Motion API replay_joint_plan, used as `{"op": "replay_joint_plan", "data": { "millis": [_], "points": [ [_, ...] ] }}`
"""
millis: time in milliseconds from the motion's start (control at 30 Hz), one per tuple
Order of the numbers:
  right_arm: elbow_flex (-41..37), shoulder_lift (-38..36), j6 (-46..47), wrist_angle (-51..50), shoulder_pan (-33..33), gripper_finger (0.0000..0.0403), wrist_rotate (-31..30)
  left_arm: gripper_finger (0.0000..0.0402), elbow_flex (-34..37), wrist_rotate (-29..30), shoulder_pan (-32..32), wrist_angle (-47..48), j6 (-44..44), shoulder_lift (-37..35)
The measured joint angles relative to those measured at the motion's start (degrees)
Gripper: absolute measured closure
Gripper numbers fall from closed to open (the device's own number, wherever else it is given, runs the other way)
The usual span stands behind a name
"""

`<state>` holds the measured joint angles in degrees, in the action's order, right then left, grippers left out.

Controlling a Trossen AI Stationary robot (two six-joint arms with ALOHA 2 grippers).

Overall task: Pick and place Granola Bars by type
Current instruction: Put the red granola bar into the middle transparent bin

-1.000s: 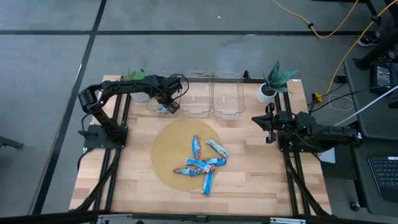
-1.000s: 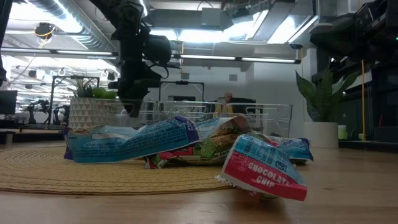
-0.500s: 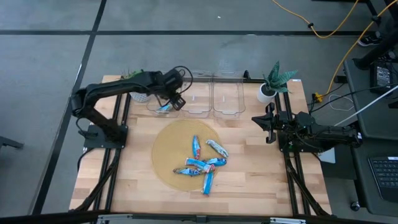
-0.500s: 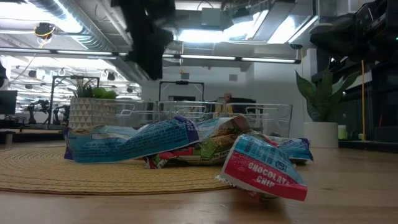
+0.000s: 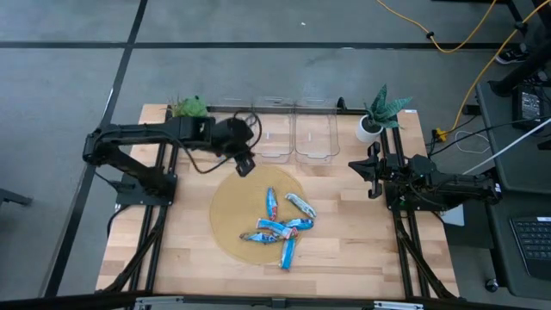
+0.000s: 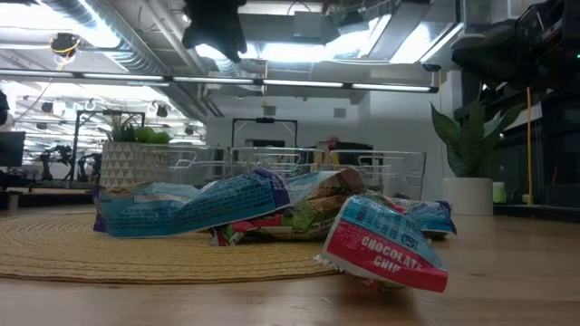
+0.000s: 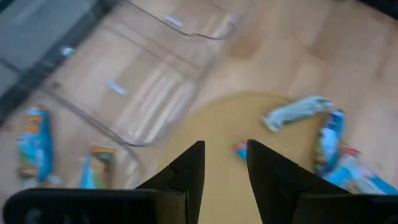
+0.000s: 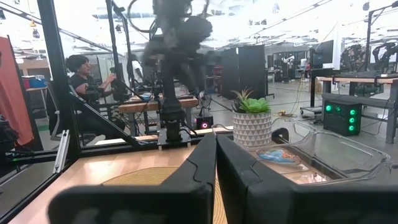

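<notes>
Hovering empty, fingers parted, left gripper [image 5: 245, 165] over round woven mat [image 5: 232, 211]; tilted toward the shiny blue-wrapped granola bars [image 5: 272, 203]. Right gripper [image 5: 372, 170] idling, closed.

**What everything is made of**

You have pale, smooth planked wood for the surface [image 5: 344, 241]. Your round mat [image 5: 232, 215] looks woven and matt, like straw. The Granola Bars [image 5: 280, 226] wear shiny, crinkled wrappers. The bins [image 5: 314, 133] are clear glossy plastic, and the arms look matt black.
</notes>
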<state>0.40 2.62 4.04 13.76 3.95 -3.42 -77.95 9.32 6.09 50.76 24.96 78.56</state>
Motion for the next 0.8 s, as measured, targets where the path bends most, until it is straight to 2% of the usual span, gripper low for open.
{"op": "replay_joint_plan", "data": {
  "millis": [267, 433, 800],
  "points": [
    [0.0, 0.0, -0.01, 0.0, 0.01, 0.0386, 0.0, 0.0288, 0.02, -0.02, -8.63, -0.57, 4.53, 0.78],
    [0.0, -0.01, -0.01, 0.06, 0.0, 0.0386, 0.0, 0.0288, 1.46, -0.65, -12.89, -4.68, 8.3, 2.21],
    [0.0, -0.01, 0.16, 0.11, 0.02, 0.0386, 0.04, 0.0286, 1.62, -4.44, -16.96, -11.07, 13.77, 13.89]
  ]
}}
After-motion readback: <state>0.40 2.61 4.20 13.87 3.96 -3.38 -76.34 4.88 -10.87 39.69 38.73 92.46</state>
